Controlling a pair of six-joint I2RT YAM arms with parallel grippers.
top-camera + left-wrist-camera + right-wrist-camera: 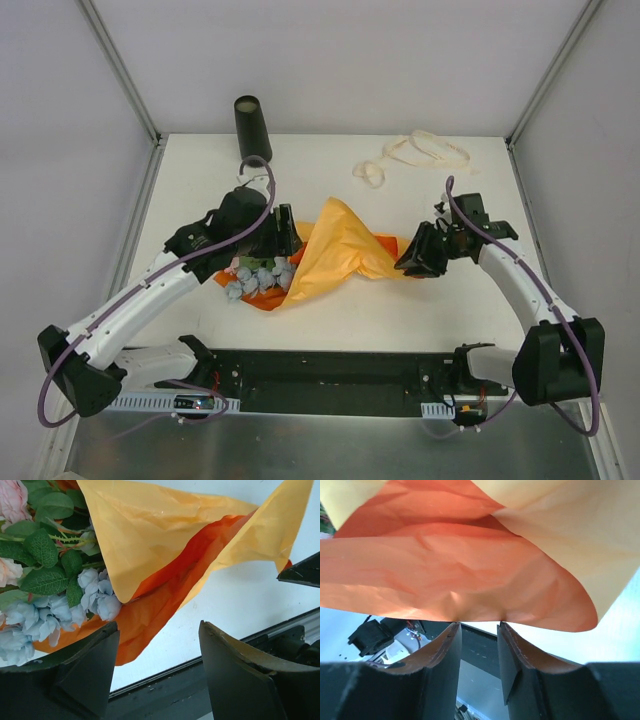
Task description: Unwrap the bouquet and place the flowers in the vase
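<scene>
Unwrapping step: left gripper [159, 630] holds jaws wide beside the flowers [100, 597], right gripper [477, 625] narrow and empty against the orange paper [345, 245], which needs pinching and peeling next.

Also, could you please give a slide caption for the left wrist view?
Open left gripper beside the orange paper, with pale blue flowers and green leaves at left.

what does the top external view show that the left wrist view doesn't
Only the top external view: the black vase standing at the back, left of centre, and the loose ribbon at the far right. Only the left wrist view: the open gap of the left end effector. Both: the orange paper, the green leaves, and the pink and pale blue flowers.
</scene>
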